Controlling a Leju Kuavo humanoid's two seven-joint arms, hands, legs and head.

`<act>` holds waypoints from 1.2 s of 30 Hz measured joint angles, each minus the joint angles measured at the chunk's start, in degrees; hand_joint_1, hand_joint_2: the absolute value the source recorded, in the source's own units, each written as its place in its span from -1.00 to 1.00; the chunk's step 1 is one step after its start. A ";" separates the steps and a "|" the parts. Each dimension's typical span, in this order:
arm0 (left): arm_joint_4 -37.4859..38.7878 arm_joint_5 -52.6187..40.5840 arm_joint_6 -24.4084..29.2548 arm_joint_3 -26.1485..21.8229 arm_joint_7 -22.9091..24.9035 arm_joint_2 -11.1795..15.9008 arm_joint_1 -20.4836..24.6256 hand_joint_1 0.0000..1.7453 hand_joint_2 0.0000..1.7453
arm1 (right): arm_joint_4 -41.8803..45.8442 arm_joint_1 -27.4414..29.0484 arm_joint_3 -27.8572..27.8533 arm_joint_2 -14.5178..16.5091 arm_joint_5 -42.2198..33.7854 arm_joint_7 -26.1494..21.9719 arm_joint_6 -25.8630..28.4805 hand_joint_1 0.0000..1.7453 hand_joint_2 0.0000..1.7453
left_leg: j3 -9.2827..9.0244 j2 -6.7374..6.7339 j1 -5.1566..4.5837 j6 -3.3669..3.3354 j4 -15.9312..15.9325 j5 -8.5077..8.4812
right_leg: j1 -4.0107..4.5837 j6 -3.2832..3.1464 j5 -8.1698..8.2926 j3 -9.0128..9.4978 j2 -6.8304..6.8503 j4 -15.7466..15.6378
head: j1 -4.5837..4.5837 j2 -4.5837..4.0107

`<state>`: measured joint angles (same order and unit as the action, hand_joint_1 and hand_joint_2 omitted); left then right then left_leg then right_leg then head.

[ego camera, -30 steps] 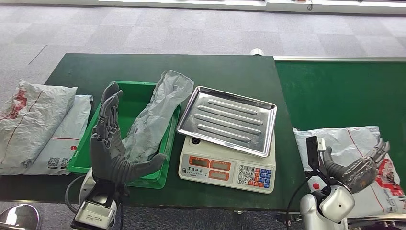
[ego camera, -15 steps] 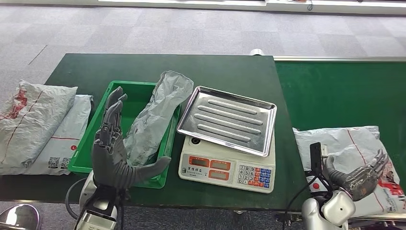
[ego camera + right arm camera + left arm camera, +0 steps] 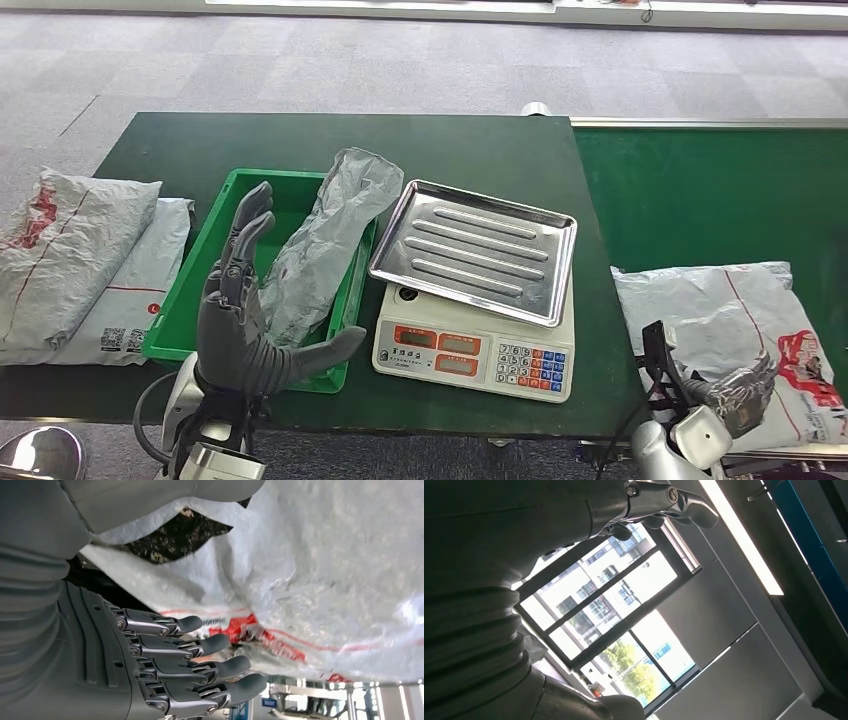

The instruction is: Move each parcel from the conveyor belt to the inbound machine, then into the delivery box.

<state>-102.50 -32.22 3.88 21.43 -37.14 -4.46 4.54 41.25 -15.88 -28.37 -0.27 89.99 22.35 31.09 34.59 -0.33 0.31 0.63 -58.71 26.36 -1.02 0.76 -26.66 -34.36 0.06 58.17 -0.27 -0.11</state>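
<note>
**Parcel at belt's near edge, both hands empty**

White parcel [image 3: 725, 330] with red print flat on the green conveyor belt [image 3: 710, 190], right of the scale [image 3: 475, 300], at the belt's near edge. Bare belt beyond it. Right hand [image 3: 735, 395] low at parcel's near edge, fingers [image 3: 220, 672] extended, spread, grasping nothing. Left hand [image 3: 245, 320] raised, released, over green delivery box [image 3: 215, 215] left of the scale, grey bag [image 3: 320, 250] inside. Steel tray [image 3: 475, 250] bare. Right wrist view shows fingers above the parcel; left wrist view shows windows.
</note>
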 joint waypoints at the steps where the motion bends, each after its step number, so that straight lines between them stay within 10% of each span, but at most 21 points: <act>1: -0.11 -0.17 0.09 0.00 0.02 -0.01 0.00 -1.00 1.00 | -1.52 -0.51 -0.07 -0.10 0.01 -0.01 -0.24 -1.00 1.00 | 0.00 0.00 0.00 0.01 0.00 -0.01 | 0.01 0.00 0.00 0.00 0.00 0.00 | 0.00 0.00; 14: -0.86 -2.17 0.16 0.01 0.99 -0.37 0.34 -1.00 1.00 | -11.41 -4.42 -0.26 -0.57 -0.49 -0.09 -4.45 -0.99 1.00 | -0.07 -0.15 0.00 0.02 0.00 0.00 | 0.03 0.00 0.01 0.03 -0.10 0.00 | 0.00 0.00; 18: -0.84 -3.22 -0.09 0.00 1.28 -0.60 0.80 -1.00 1.00 | -13.96 -6.29 -0.84 -0.73 -3.06 -4.72 -11.44 1.00 1.00 | -0.38 -0.67 0.01 0.03 0.00 0.17 | 0.05 -0.04 0.05 0.18 -0.56 -0.01 | 0.00 0.00; 36: -0.84 -4.59 -0.03 0.00 1.43 -1.04 1.23 -1.00 1.00 | -17.06 -8.34 -1.85 -1.08 -3.42 -10.03 -11.36 1.00 1.00 | -1.41 -1.13 0.24 0.13 -0.07 0.55 | 0.27 -0.19 -0.08 1.19 -0.99 -0.07 | 0.00 0.00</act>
<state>-103.35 -36.81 3.85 21.43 -35.71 -5.51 5.77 24.20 -24.22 -30.21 -1.34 86.57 12.32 19.73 33.18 -1.46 0.55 0.75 -58.78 26.91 -0.74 0.57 -26.74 -33.17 -0.94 58.11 -0.27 -0.11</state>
